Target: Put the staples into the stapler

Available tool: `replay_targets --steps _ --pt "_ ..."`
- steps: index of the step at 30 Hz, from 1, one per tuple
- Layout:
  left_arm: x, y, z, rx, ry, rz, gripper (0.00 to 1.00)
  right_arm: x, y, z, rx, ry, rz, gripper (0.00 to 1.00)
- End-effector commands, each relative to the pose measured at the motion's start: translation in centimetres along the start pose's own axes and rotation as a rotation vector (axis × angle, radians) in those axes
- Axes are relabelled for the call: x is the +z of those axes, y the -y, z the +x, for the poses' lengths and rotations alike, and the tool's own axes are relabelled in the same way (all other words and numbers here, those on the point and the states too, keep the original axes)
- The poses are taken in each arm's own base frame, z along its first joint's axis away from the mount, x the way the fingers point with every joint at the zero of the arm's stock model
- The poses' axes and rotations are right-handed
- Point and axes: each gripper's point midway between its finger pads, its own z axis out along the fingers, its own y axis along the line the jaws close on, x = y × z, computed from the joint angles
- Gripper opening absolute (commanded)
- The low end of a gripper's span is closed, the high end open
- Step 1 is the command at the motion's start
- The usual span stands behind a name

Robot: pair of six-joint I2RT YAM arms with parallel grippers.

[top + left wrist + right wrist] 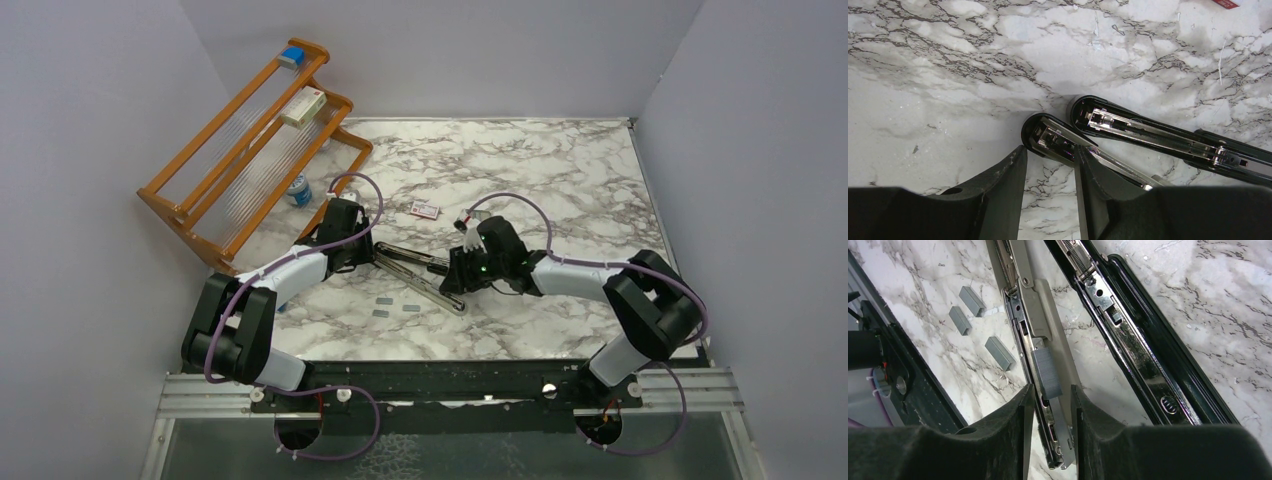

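Right black hand [1052, 390]: jaws narrowly parted either side of the shiny silver rail [1038, 315]; whether they pinch it I cannot tell. A ribbed grey strip of staples [1048, 371] lies in that rail of the slim grey stapler [1143, 347], splayed open mid-surface. Left black hand [1050, 150] gapes, holding nothing, at the stapler's rounded ends. Three loose grey strips [999, 353] lie on the veined white marble surface [560, 160].
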Motion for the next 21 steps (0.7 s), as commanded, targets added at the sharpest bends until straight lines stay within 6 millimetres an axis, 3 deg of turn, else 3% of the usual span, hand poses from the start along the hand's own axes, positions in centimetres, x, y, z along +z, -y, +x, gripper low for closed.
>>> replay_targets --steps 1,21 --pt "0.2 -0.6 1.8 0.014 -0.073 -0.014 0.42 0.4 -0.6 -0.5 -0.016 0.006 -0.05 0.34" --pt "0.3 -0.6 1.8 0.015 -0.073 -0.016 0.42 0.0 -0.4 -1.4 -0.05 0.037 -0.027 0.17"
